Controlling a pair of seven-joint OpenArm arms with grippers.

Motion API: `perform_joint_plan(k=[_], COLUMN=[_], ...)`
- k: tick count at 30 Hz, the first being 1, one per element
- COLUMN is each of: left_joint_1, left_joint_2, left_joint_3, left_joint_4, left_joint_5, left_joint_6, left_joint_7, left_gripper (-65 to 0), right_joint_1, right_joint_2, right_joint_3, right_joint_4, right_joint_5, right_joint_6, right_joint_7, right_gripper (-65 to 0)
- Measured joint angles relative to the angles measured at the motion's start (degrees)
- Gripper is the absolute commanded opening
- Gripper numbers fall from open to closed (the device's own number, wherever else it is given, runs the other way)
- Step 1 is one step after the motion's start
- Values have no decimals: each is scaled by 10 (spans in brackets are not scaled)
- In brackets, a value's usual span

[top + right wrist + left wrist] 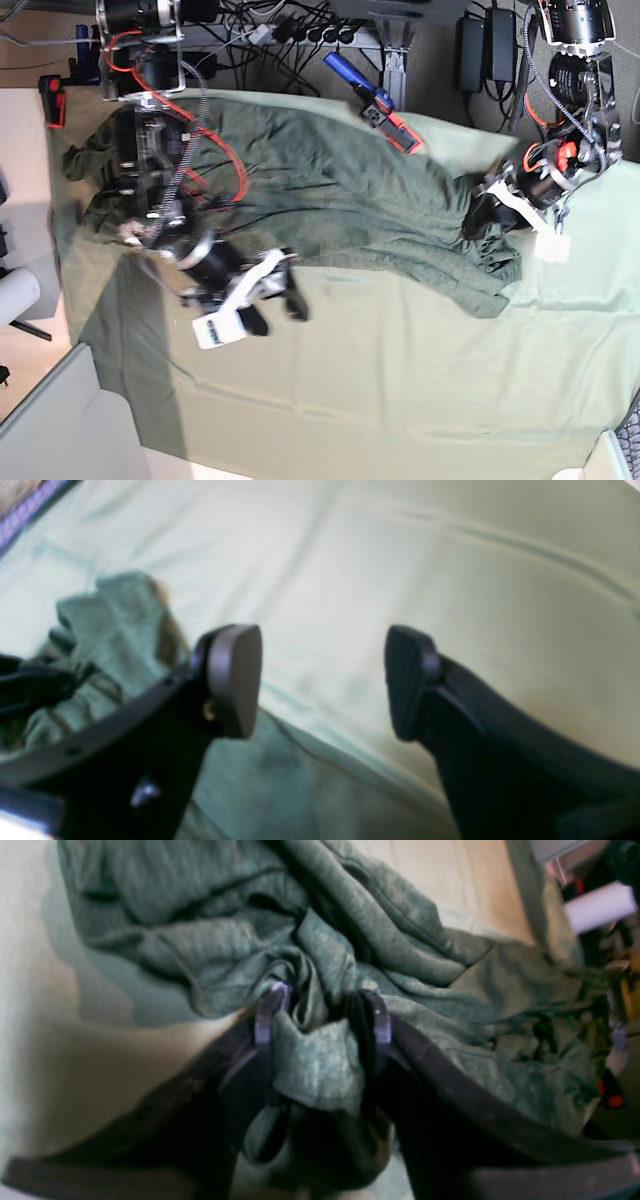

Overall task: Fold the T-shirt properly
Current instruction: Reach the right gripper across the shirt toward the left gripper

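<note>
- Cloth [400, 390], pale green, covers the bench.
- T-shirt [330, 200] lies spread and wrinkled across the far half of the cloth, from the left arm to the right arm.
- Right hand [322, 680] hangs over bare cloth just off the T-shirt's near edge, fingers [235, 680] spread wide, holding nothing.
- Left hand [322, 1012] sits at the T-shirt's bunched end, parted fingers [381, 1015] with a fold between them.
</note>
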Motion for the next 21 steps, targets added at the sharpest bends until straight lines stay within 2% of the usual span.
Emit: perform_joint_plan(k=[5,9,13,16,18,21], left_joint_1=[2,9,10,10,10,10], left_joint_2=[0,0,-11,-20,-22,-25], left_joint_3=[0,-1,0,0,-2,-8], left_joint_4=[0,2,2,2,2,2], left_joint_5=[3,2,2,-3,-5,-6], left_joint_6=[-2,-5,-7,-10,-10,-10], left_joint_7=[2,-1,0,3,4,4], left_gripper=[-404,-404,-404,-404,-404,-404], right_joint_1=[46,72,105,114,114,113], right_joint_2=[-79,-137,-187,-207,-209,-207], right_joint_3=[-111,-181,-230,-242,-242,-242], right_joint_4=[-45,-140,-235,-268,-275,-275], right_joint_5=[-73,-123,-165,-190,-196,-198], right_joint_6=[2,3,2,2,1,1], right_joint_7=[31,36,54,71,85,91], right_gripper=[-266,-267,-267,-274,-359,-569])
